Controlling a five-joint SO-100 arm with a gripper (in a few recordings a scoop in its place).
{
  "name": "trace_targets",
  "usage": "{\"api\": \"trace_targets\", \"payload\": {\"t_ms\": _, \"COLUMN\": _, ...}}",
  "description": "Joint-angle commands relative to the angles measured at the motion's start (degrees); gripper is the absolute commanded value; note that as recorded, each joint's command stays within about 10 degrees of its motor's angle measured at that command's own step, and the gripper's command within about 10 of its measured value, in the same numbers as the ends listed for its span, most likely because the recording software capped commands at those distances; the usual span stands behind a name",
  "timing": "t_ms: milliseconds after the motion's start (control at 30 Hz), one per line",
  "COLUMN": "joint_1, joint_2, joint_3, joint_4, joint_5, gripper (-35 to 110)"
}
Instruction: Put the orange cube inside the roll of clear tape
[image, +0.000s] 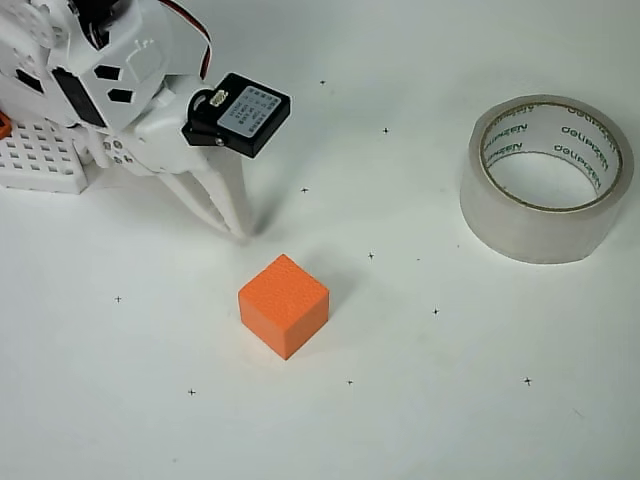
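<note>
Overhead view: a small, solid, bright-orange cube (284, 304) with matte faces sits on the white tabletop (450, 400) a little left of centre, turned so 1 corner points toward the lower edge of the picture. It rests free on the surface, with nothing touching it.

Up and to the left of it, the white two-finger gripper (232, 222) of the robot arm points down toward the table. Its pale fingers taper together to a single tip, with no gap visible between them and nothing held, so the jaws look closed. The tip is near the cube but apart from it, above the cube's upper-left side. A black motor block with a white label (240, 113) sits on the gripper's wrist.

At the upper right, well apart from the cube, lies the wide roll of glossy clear packing tape (546, 178), flat on the table with its hole facing up. Its pale cardboard core carries green lettering. Bare table shows through the hole.

A white perforated block (40, 160) lies at the left edge, partly under the arm.
</note>
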Motion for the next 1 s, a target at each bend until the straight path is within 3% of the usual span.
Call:
{"api": "trace_targets", "payload": {"t_ms": 0, "joint_1": 4.1, "joint_2": 9.5, "joint_3": -5.0, "joint_4": -1.1, "joint_5": 1.5, "gripper": 0}}
{"api": "trace_targets", "payload": {"t_ms": 600, "joint_1": 0.4, "joint_2": 9.7, "joint_3": -5.2, "joint_4": -2.9, "joint_5": 2.8, "gripper": 1}}
{"api": "trace_targets", "payload": {"t_ms": 967, "joint_1": -0.8, "joint_2": 2.0, "joint_3": -15.4, "joint_4": -8.1, "joint_5": 3.5, "gripper": 9}}
